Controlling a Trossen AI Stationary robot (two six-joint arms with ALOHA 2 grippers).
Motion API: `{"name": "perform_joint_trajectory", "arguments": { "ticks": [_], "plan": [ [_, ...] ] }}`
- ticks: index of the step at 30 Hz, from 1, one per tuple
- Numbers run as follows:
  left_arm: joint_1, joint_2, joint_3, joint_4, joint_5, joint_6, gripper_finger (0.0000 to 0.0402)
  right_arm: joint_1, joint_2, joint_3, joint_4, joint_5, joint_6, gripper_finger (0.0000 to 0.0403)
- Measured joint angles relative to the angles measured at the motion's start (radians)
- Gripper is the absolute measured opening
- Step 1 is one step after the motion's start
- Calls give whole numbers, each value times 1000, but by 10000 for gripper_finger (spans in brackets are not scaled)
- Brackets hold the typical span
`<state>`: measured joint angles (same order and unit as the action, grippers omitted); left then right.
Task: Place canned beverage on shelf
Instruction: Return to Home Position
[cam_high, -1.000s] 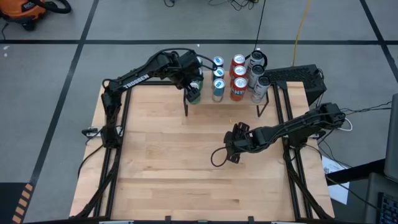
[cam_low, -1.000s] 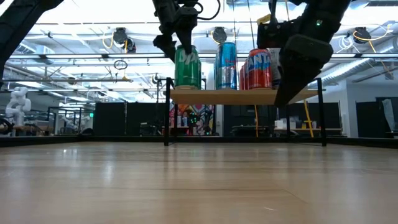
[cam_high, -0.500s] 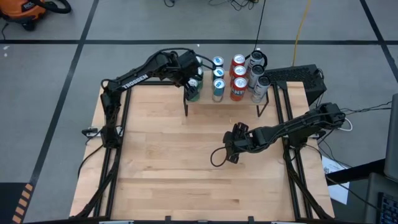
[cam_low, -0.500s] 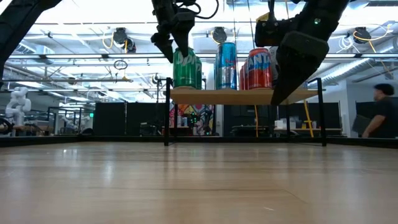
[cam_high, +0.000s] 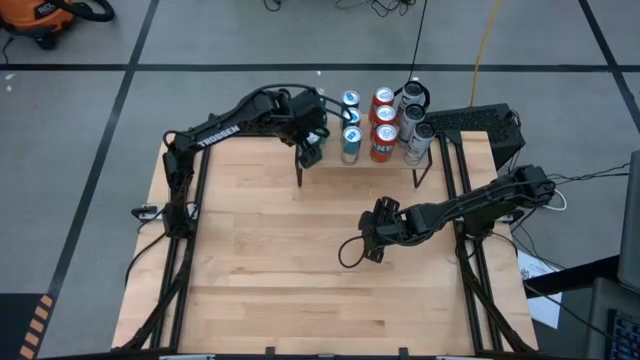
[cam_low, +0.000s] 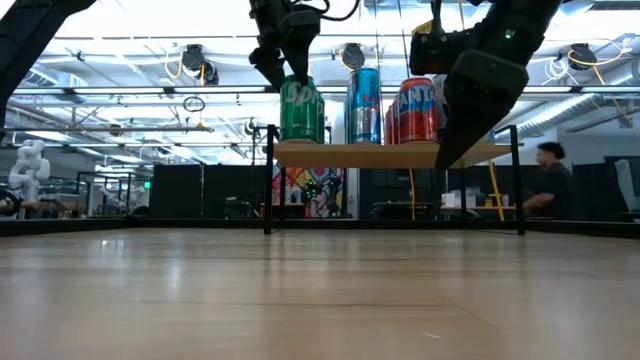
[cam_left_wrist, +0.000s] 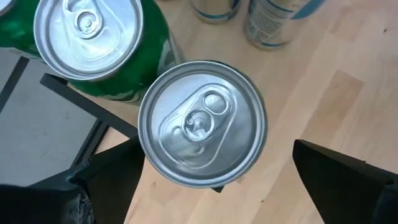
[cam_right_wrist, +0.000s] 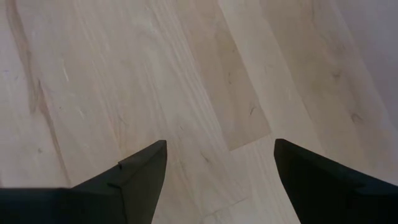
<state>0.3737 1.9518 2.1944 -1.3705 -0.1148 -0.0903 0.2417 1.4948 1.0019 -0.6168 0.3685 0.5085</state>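
The shelf (cam_low: 360, 154) stands at the table's far edge and carries several cans. A green can (cam_low: 302, 110) stands upright on its base at the shelf's left end; its silver top (cam_left_wrist: 202, 121) shows in the left wrist view. My left gripper (cam_low: 285, 62) is open above this can, pointing down, with one finger on each side of the can's top. A second green can (cam_left_wrist: 87, 43) stands just behind it. My right gripper (cam_high: 372, 240) is open and empty above the middle of the table (cam_high: 260, 250). My left gripper comes from above with its fingers on either side of the green can's top. One finger (cam_left_wrist: 112, 177) lies close to the rim (cam_left_wrist: 143, 146); I cannot tell whether it touches. The other finger (cam_left_wrist: 339, 177) stands clear. The can stands upright on the shelf.
Blue cans (cam_high: 350, 125), red cans (cam_high: 384, 125) and silver cans (cam_high: 414, 120) fill the rest of the shelf. The right arm (cam_low: 480, 80) hangs in front of the shelf's right end in the low view. A person (cam_low: 548, 185) is in the room beyond.
My left gripper has shifted slightly over the green can. The can shows a different part of its label and has stayed standing on the shelf's left end. A person has come into the background from the right.
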Motion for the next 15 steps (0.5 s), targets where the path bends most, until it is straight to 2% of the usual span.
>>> {"name": "perform_joint_trajectory", "arguments": {
  "ticks": [7,12,15],
  "plan": [
    [-3,-27,0,-34,-97,6,398,0,0,0,0,37,4,286],
    [-6,-90,0,-25,-127,19,398,0,0,0,6,165,25,286],
    [-18,-145,-1,-34,-134,22,398,13,0,1,10,296,68,286]
  ]
}}
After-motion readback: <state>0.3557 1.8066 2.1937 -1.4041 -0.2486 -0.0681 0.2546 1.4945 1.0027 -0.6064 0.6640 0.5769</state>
